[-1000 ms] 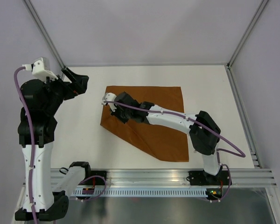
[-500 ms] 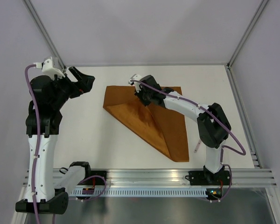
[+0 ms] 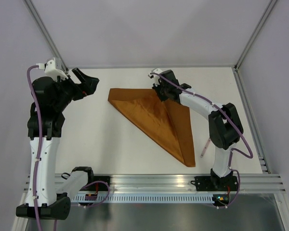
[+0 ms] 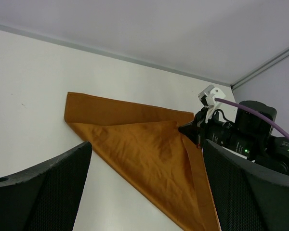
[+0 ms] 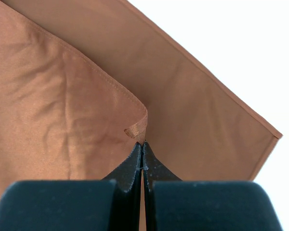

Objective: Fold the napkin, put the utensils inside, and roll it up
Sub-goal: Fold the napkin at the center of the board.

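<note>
The rust-brown napkin [image 3: 159,118] lies on the white table, doubled over into a rough triangle with its long fold running from far left to near right. My right gripper [image 3: 162,92] is shut on one corner of the napkin [image 5: 137,131], held just above the cloth's far edge. The left wrist view shows that gripper [image 4: 195,131] pinching the raised corner of the napkin [image 4: 149,154]. My left gripper [image 3: 89,84] hangs open and empty in the air, left of the cloth. A slim pale pinkish knife [image 3: 204,147] lies right of the napkin, partly hidden by the right arm.
The table's back wall and metal frame posts [image 3: 241,62] close in the far side. A metal rail [image 3: 183,182] with both arm bases runs along the near edge. White table surface [image 3: 96,139] shows left of the napkin.
My right gripper has carried the napkin corner from the cloth's left side up and to the right, turning the cloth over into a triangle. The left arm shifted slightly right.
</note>
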Action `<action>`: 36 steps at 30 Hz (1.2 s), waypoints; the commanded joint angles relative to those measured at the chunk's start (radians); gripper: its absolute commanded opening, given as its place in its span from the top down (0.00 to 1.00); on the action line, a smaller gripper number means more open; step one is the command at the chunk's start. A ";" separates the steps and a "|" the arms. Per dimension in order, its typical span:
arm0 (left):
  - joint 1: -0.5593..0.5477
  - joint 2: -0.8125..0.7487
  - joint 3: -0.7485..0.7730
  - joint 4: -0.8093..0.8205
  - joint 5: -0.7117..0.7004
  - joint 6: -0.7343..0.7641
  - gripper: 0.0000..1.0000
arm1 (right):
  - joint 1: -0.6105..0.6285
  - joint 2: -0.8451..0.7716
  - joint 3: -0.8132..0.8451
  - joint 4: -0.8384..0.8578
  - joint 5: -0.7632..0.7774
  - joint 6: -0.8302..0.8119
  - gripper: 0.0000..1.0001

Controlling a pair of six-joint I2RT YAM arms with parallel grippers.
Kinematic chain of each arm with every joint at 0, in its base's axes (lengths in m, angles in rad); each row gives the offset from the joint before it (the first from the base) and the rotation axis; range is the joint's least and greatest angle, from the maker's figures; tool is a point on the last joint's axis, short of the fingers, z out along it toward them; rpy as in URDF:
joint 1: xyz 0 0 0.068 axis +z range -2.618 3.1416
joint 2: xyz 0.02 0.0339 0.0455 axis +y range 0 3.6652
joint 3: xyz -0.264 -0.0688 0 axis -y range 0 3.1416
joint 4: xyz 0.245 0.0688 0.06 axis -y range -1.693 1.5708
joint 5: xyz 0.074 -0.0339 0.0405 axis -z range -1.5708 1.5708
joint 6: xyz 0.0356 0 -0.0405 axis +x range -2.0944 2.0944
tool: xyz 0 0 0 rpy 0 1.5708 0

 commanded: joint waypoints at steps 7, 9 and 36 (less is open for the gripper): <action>0.004 0.018 -0.013 0.042 0.043 -0.043 0.00 | -0.087 -0.040 0.016 0.026 0.008 -0.008 0.99; 0.004 0.021 -0.014 0.045 0.046 -0.044 0.00 | -0.105 -0.031 0.023 0.027 0.006 -0.008 1.00; 0.004 0.064 -0.031 0.075 0.057 -0.057 0.00 | -0.243 0.086 0.106 0.028 -0.017 0.003 1.00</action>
